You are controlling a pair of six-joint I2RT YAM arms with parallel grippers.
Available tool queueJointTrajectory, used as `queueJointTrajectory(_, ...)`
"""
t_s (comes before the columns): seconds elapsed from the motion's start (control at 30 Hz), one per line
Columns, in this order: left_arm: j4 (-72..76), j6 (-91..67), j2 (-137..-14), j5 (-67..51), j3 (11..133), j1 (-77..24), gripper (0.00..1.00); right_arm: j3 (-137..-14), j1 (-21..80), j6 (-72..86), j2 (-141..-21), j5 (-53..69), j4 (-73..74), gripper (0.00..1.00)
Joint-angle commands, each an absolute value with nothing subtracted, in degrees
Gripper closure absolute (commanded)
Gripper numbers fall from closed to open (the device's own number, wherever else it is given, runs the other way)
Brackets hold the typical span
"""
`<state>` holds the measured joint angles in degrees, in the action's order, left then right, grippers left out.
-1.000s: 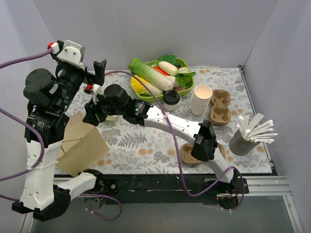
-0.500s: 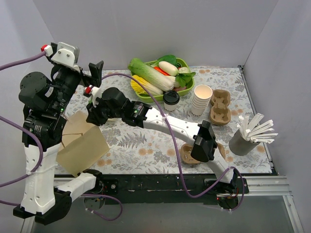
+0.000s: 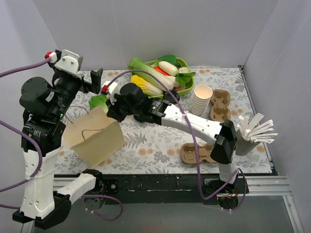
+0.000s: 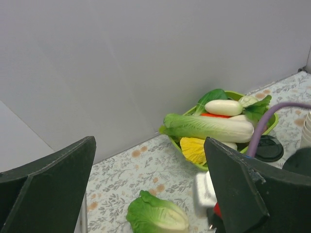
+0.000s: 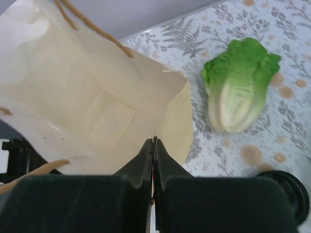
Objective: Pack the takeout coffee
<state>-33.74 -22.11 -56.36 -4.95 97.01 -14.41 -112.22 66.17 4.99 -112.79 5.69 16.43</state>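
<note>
While looking from the near edge outward, find first the paper bag at the front left of the surface, mouth up and open. Pinched at its rim by the right fingers, closed flat on the paper with no gap between. Just beyond the bag, a loose lettuce. Higher and behind it, the left fingers, spread wide and holding nothing. Farther back and to the right, the takeout coffee, standing upright just beside the green basket of vegetables, long axis vertical, black lid on top; from above, hard to make out behind the right forearm. So, seen from the right fingers: to the right and a little farther away, well apart from the bag. Probably nearer to the right arm, but busy there with the bag; free for the cup only the left. Compared with one second ago: bag pulled to the right and set more upright, right fingers gone from partly open to closed, left fingers wide as before.
</note>
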Motion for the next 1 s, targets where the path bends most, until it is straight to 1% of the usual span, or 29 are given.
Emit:
queueJointTrajectory(0.0, -39.8, -17.8, -56.4, -6.1, 97.6, -14.2, 0.05, -104.6, 60.6, 0.4, -102.8, 7.2, 16.3, 0.99)
queueJointTrajectory(0.07, -42.7, -19.3, -57.1, -8.2, 97.8, -14.2, 0.05, -98.0, 57.9, -0.5, -98.7, 7.6, 15.8, 0.99)
queueJointTrajectory(0.13, -47.3, -19.5, -57.2, -13.1, 97.2, -14.2, 0.05, -94.2, 56.0, -3.0, -96.3, 9.7, 15.2, 0.99)
queueJointTrajectory(0.17, -48.8, -19.7, -57.1, -17.7, 96.7, -14.2, 0.05, -91.0, 54.5, -3.4, -94.3, 9.8, 15.2, 0.99)
queueJointTrajectory(0.27, -54.9, -20.5, -58.2, -22.8, 94.9, -14.2, 0.05, -87.1, 52.0, -5.1, -91.5, 9.8, 15.6, 0.99)
queueJointTrajectory(0.33, -56.6, -22.0, -58.4, -24.0, 91.9, -14.2, 0.05, -86.1, 51.1, -6.3, -90.5, 10.1, 16.3, 0.99)
queueJointTrajectory(0.43, -59.3, -19.7, -59.0, -27.8, 88.5, -13.9, 0.07, -84.5, 49.3, -6.9, -89.1, 10.0, 16.2, 0.99)
queueJointTrajectory(0.47, -59.6, -19.7, -59.3, -28.4, 88.1, -13.2, 0.07, -84.1, 48.6, -6.8, -88.8, 10.0, 16.2, 0.99)
queueJointTrajectory(0.5, -60.3, -18.5, -60.2, -31.9, 87.8, -10.1, 0.07, -83.8, 48.3, -6.6, -88.6, 10.1, 16.2, 0.99)
queueJointTrajectory(0.6, -63.1, -17.3, -62.0, -37.0, 88.3, -7.1, 0.08, -82.8, 47.6, -5.7, -88.2, 9.9, 15.3, 0.99)
queueJointTrajectory(0.73, -67.2, -17.7, -66.2, -41.6, 91.8, -7.0, 0.10, -82.4, 47.1, -3.8, -88.2, 9.7, 14.6, 0.99)
queueJointTrajectory(0.83, -69.8, -17.9, -66.4, -43.9, 92.4, -7.0, 0.11, -82.6, 46.8, -2.1, -88.0, 9.8, 14.3, 0.99)
queueJointTrajectory(0.97, -73.6, -19.8, -65.7, -48.1, 91.9, -7.1, 0.11, -85.4, 46.8, 2.7, -88.7, 6.1, 15.7, 0.99)
